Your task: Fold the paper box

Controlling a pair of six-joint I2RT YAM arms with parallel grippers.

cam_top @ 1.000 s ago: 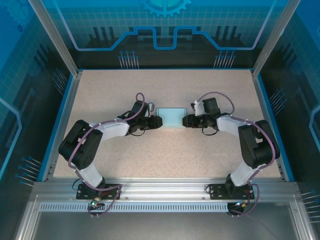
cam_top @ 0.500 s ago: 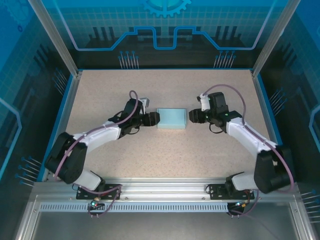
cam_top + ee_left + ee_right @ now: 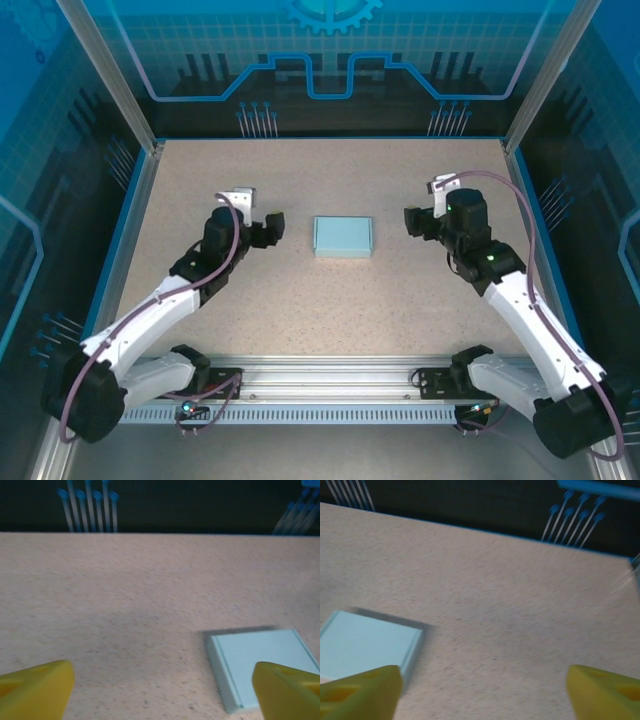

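Both arms stretched forward, flanking paper box (image 3: 343,237); left gripper (image 3: 268,231) and right gripper (image 3: 412,222) jaws apart, off box.

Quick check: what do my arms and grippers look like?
The left arm and right arm have white links, black joints and a purple cable looping along each. The left gripper and right gripper are black from above; wrist views show yellow fingers.
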